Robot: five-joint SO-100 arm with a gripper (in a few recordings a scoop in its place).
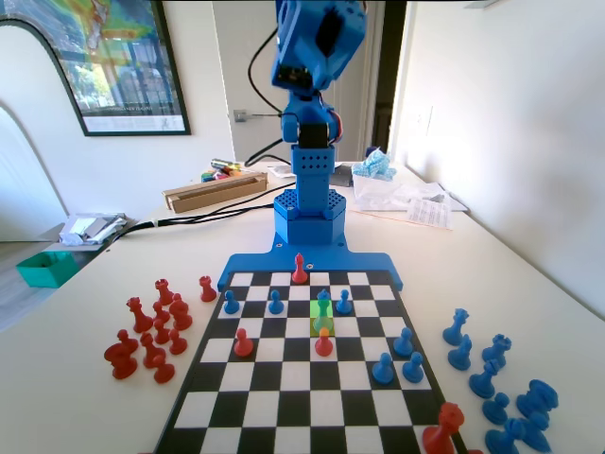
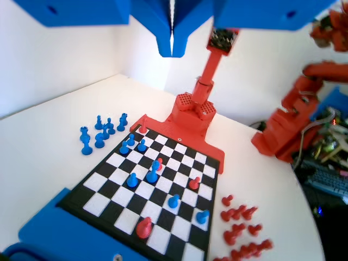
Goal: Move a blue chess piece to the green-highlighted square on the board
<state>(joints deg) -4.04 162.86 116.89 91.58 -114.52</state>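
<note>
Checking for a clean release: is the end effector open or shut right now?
Shut. In the wrist view the end effector hangs high above the board, its jaws pressed together with a thin seam between them and nothing held.

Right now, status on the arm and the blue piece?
Gripper raised, fingers shut, empty. Blue chess piece standing on green-highlighted square. Red pawn directly in front.
</note>
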